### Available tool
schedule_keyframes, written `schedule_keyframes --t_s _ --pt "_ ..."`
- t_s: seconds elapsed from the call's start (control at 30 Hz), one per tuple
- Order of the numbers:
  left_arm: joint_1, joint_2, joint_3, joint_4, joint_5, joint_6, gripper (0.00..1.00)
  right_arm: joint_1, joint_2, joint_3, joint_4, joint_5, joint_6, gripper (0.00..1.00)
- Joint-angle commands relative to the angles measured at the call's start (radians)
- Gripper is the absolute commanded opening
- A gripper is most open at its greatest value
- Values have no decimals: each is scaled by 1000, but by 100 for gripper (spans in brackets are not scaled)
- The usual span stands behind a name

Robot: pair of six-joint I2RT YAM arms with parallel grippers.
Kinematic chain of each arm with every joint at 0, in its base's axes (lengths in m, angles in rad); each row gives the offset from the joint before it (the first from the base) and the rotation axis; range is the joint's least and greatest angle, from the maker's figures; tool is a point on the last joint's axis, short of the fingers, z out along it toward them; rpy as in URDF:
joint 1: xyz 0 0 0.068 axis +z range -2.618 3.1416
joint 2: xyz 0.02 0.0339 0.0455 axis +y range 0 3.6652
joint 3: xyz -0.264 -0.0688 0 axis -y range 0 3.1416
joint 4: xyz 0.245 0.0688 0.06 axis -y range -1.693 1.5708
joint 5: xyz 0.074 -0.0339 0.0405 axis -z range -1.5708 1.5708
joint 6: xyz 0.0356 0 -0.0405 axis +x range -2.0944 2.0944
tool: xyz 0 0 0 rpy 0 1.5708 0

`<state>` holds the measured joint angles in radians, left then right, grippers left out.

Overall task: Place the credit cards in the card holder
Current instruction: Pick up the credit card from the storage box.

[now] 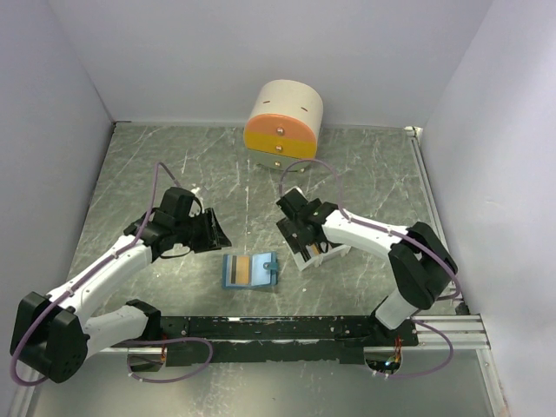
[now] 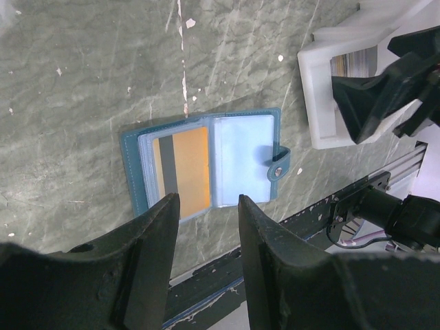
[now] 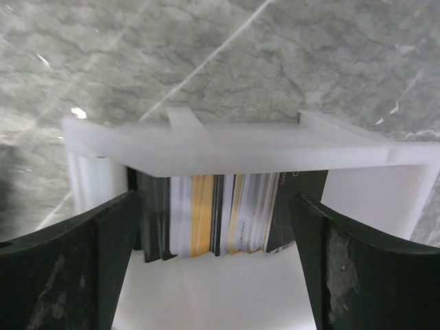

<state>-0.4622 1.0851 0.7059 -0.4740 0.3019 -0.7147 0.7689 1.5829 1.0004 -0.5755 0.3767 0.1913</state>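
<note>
The light-blue card holder [image 1: 250, 271] lies open on the marbled table, with an orange card [image 2: 189, 168] in its left sleeve and its tab pointing right. My left gripper [image 1: 213, 230] hangs above the card holder [image 2: 240, 158], its dark fingers [image 2: 155, 234] apart with nothing between them. A white tray [image 1: 320, 257] to the right holds several credit cards [image 3: 220, 213] standing on edge. My right gripper [image 3: 214, 199] is lowered into the tray and open wide. One finger stands on each side of the card stack, neither pressing on it.
A round cream drawer box [image 1: 283, 122] with orange and yellow fronts stands at the back centre. A black rail [image 1: 287, 328] runs along the near edge just below the card holder. White walls close in the table on the left, right and back.
</note>
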Motion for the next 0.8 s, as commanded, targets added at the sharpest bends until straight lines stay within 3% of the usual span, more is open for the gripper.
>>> schedule_keyframes --t_s 0.0,0.1,0.3,0.47,0.77 --pt "-7 5 36 2 18 -1 50 1 33 -40 41 -14 -36 98" --pt "-7 3 29 8 18 -7 50 2 69 -29 19 49 -18 100" --pt "-7 -2 13 16 23 -17 50 1 105 -21 17 88 -21 92" --pt "-7 -14 3 11 19 -19 50 19 91 -6 -35 284 40 89" --pt "-6 -18 -4 17 22 -23 50 18 60 -6 -26 358 9 78"
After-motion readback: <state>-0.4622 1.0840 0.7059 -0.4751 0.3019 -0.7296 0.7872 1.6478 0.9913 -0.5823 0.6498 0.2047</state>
